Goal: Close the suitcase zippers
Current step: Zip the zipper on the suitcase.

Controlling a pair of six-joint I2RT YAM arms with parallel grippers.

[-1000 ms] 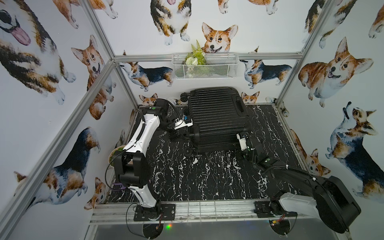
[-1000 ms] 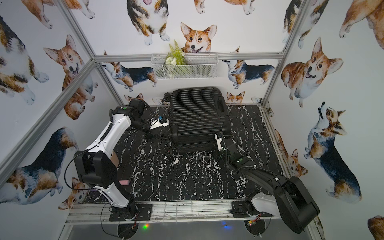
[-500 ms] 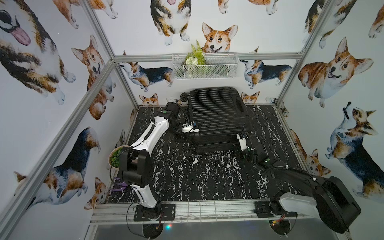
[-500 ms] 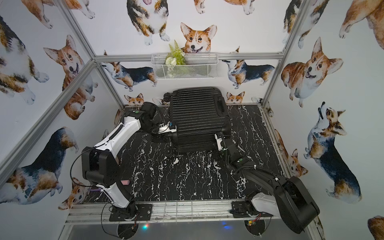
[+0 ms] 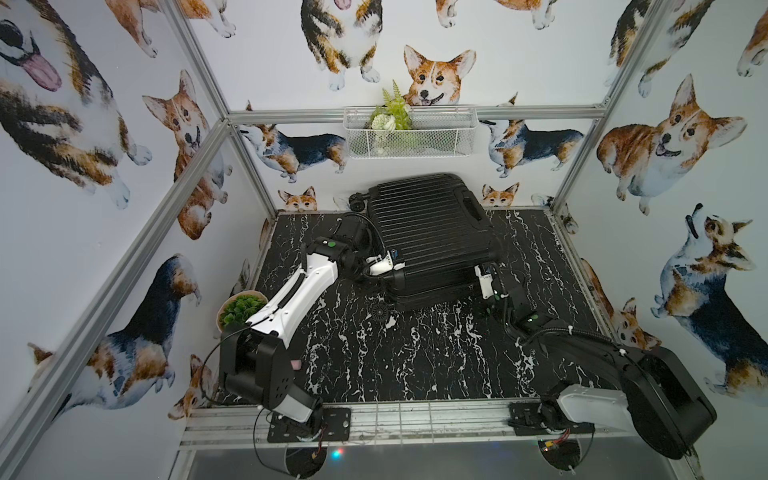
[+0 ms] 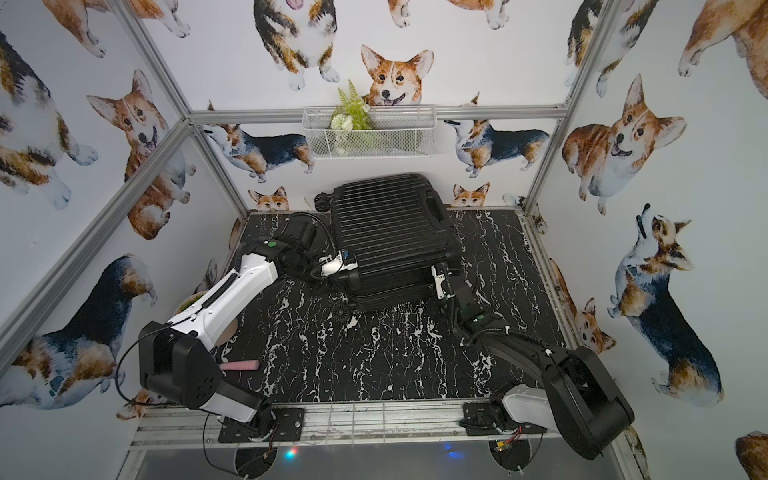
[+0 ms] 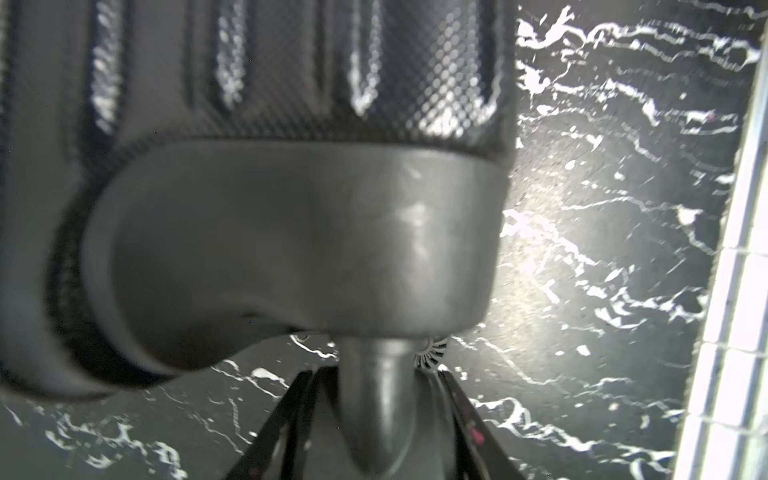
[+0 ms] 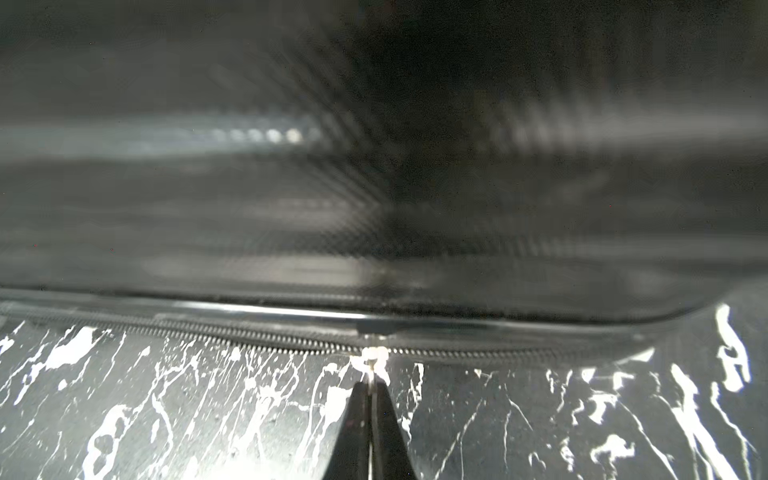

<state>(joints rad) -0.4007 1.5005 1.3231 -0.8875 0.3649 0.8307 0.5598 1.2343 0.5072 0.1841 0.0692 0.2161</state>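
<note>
Pulling the zipper shut goes best if we draw the pull along the track's own line, low over the table, never outward from the seam. Our right gripper has its jaws pressed together on that pull at the 4 o'clock corner of the suitcase, which lies flat at the table's 12 o'clock. Our left gripper, at 8 o'clock, hugs the wheel mount, seemingly clamped, so we brace there against sliding and slow at the corner bend.
</note>
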